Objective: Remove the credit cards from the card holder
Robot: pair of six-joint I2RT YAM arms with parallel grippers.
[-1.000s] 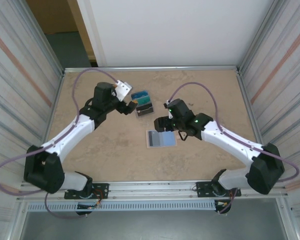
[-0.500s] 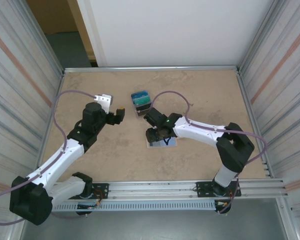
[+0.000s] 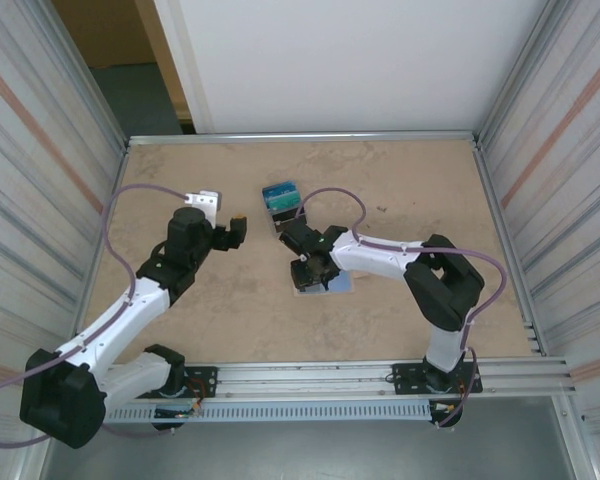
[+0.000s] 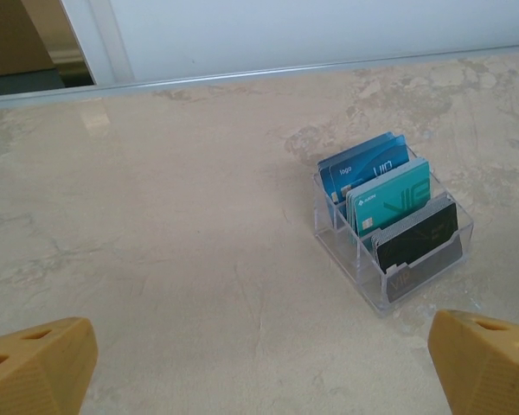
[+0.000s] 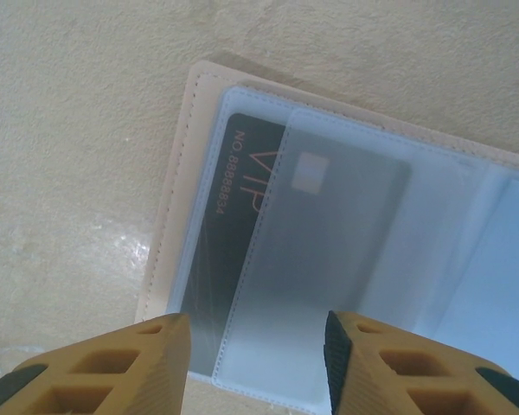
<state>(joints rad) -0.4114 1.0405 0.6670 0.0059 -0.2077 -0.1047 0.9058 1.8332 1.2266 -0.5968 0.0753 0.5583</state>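
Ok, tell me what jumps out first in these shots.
The clear rack with upright blue, teal and black cards stands out at the far middle of the table, ahead of the wide-open left gripper. Nearer, the right gripper hovers jaws apart over the open tan card holder, a dark card lying under its clear sleeve.

Overhead camera looks steeply down on the whole beige marbled counter (image 3: 230, 320); left wrist views it obliquely, right wrist straight down, very close.

Clear slotted plastic box (image 4: 350, 251) on beige mottled table (image 4: 156, 259); white wall (image 4: 329, 30) behind.
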